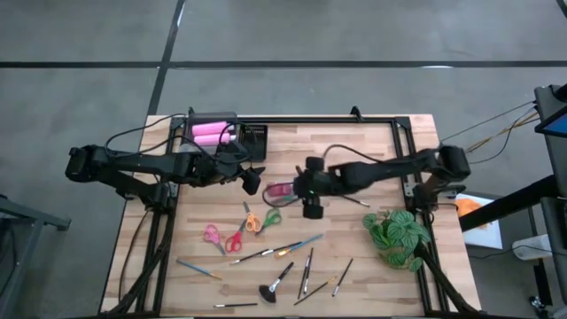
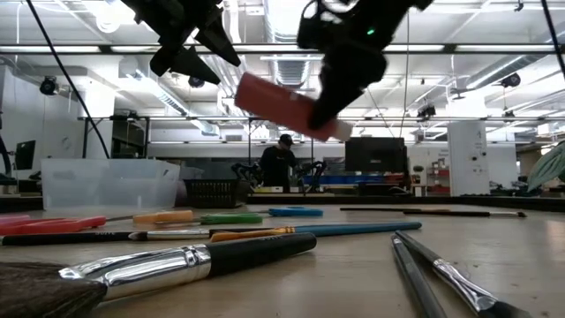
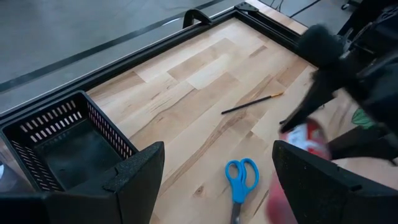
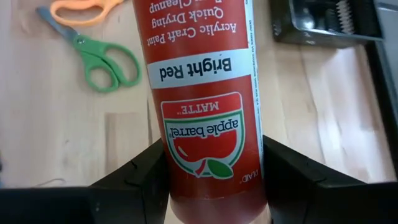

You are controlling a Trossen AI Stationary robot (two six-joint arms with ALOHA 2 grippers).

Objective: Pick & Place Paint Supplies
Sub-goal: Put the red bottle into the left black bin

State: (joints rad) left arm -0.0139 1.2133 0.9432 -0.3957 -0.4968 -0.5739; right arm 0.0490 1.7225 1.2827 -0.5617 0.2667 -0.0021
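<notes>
The right arm reaches in from the table's right edge toward the middle, its elbow bent and its wrist turned down. The right gripper [image 4: 211, 168] is raised clear of the tabletop, its two dark fingers [image 4: 140, 177] pressed against opposite sides of the red tube [image 4: 202, 93], which hangs tilted in the low view. The left arm stretches in from the left edge across the rear of the table, forearm nearly level. The left gripper [image 3: 214, 180] hovers above the wood just beside the right one, its jaws spread wide with nothing between them.
</notes>
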